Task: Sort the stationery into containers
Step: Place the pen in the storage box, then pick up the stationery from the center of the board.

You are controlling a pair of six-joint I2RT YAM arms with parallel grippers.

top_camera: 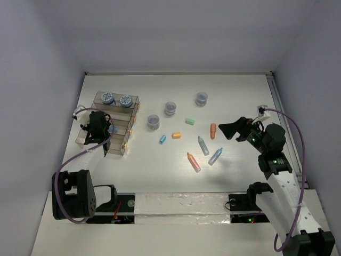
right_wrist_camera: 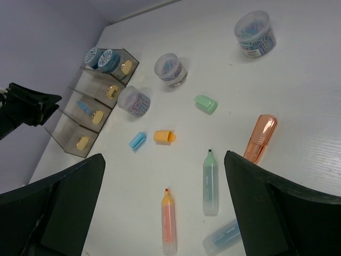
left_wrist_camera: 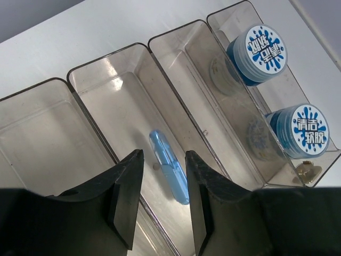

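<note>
On the white table (top_camera: 160, 88) the stepped containers (top_camera: 121, 140) sit at the left. The left gripper (left_wrist_camera: 164, 158) hangs over them with its jaws a little apart and holding nothing, while the right gripper (top_camera: 228, 129) hovers wide open and empty near three loose jars (top_camera: 170, 108) and scattered markers. To finish cleanly, I'd say the left one should rise straight up, clear of the tray walls, and the right should square its jaws across the orange marker (right_wrist_camera: 260, 137). Both wrist views show the blue pen (left_wrist_camera: 169, 173) lying free on a middle tray's floor; overhead, the arm partly hides it.
</note>
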